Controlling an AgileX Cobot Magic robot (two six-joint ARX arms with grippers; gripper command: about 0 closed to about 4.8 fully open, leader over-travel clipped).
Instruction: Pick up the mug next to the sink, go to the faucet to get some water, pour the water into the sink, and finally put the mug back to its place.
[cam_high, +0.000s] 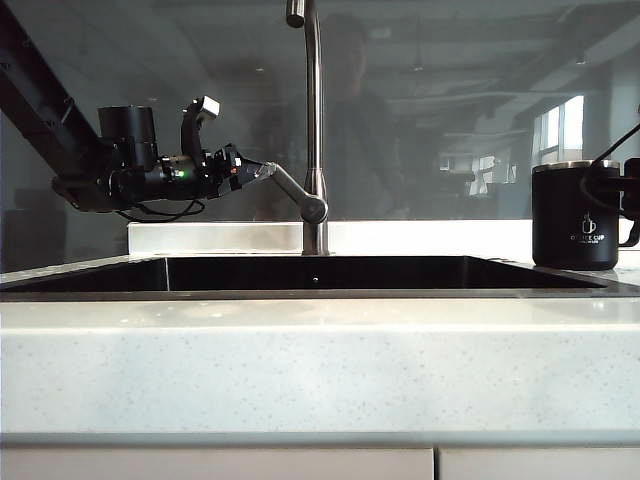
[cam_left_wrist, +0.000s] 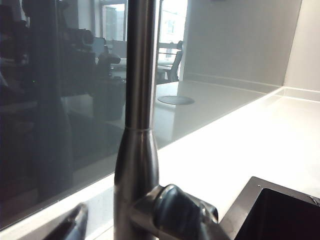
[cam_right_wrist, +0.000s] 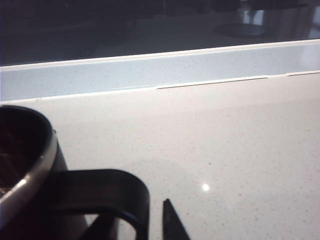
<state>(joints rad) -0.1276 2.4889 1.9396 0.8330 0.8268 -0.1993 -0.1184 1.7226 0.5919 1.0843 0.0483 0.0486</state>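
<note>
Here, one mug (cam_high: 575, 215), one faucet (cam_high: 315, 130), two end effectors

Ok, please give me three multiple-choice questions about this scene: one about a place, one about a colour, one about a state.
1. Where is the mug? A in the sink; B on the countertop right of the sink; C under the faucet.
2. The mug's body is: A white; B red; C black.
3. The mug is: A upright; B tipped over; C upside down.
Answers: 1 B, it stands on the countertop, the right gripper by its handle; 2 C, black under a steel rim; 3 A, its rim faces up. The left gripper is at the faucet's lever.
</note>
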